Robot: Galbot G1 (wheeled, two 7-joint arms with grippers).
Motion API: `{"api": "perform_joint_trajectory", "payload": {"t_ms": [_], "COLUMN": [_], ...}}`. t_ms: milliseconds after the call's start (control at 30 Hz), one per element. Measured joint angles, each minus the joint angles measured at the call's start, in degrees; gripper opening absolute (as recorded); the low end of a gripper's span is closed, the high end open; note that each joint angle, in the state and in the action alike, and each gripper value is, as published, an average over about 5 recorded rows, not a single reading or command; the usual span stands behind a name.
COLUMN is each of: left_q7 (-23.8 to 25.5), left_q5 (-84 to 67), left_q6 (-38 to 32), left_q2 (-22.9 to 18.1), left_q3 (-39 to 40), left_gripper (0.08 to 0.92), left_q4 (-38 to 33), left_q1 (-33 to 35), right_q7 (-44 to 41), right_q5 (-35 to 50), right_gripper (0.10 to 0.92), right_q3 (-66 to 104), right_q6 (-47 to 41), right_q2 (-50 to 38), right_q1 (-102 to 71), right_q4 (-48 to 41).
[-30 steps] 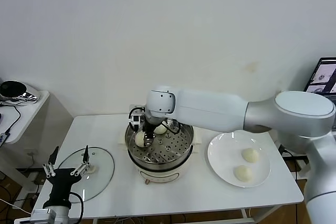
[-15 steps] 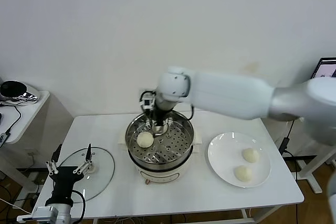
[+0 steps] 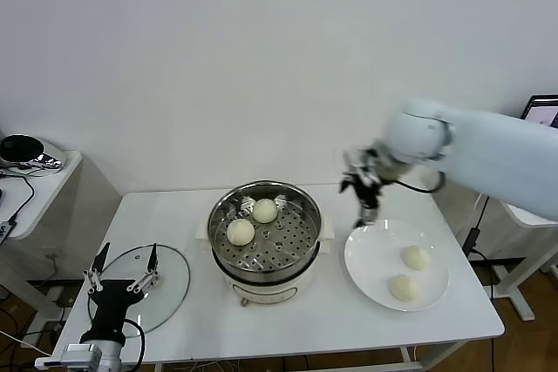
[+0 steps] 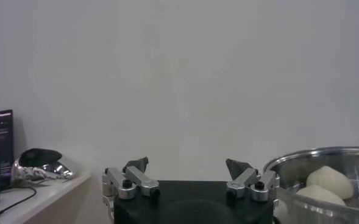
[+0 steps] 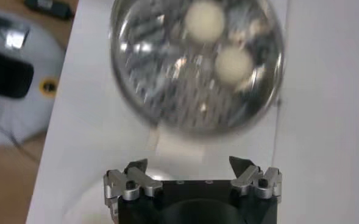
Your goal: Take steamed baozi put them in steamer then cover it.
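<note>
The steamer [image 3: 264, 260] stands at the table's middle with two baozi [image 3: 241, 232] [image 3: 265, 210] on its perforated tray. Two more baozi [image 3: 416, 257] [image 3: 402, 287] lie on a white plate [image 3: 370, 254] at the right. My right gripper [image 3: 361, 196] is open and empty, in the air between the steamer and the plate's far edge. The right wrist view shows the steamer [image 5: 142, 91] with both buns [image 5: 205, 19] [image 5: 234, 64]. The glass cover [image 3: 166, 280] lies flat at the table's left. My left gripper [image 3: 122, 267] is open, above the cover's near edge.
A side table with a dark and silver object [image 3: 28, 152] stands at the far left. A laptop screen [image 3: 542, 124] shows at the right edge. The steamer's rim [image 4: 325, 155] with buns shows in the left wrist view.
My right gripper has let go of a baozi in the steamer, lifted out and swung right toward the plate. The left gripper has shifted slightly.
</note>
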Motion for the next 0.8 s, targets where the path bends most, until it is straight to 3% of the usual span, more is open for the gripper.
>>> {"api": "perform_joint_trajectory", "payload": {"t_ms": [333, 800], "left_q7": [0.0, 0.0], "left_q5": [1.2, 1.7], "left_q6": [0.1, -0.2], "left_q2": [-0.8, -1.9], "left_q3": [0.0, -1.2], "left_gripper": [0.823, 0.823], "left_q4": [0.7, 0.4], "left_q1": [0.6, 2.1], "right_q7": [-0.7, 1.2], "right_q5": [-11.6, -20.4], "right_gripper": [0.823, 0.823], "right_q3": [9.6, 21.9], "right_q6": [5.6, 7.9], "right_q2": [-10.2, -9.6], "right_q1": [-16.6, -37.0], "right_q4": [1.5, -2.0]}}
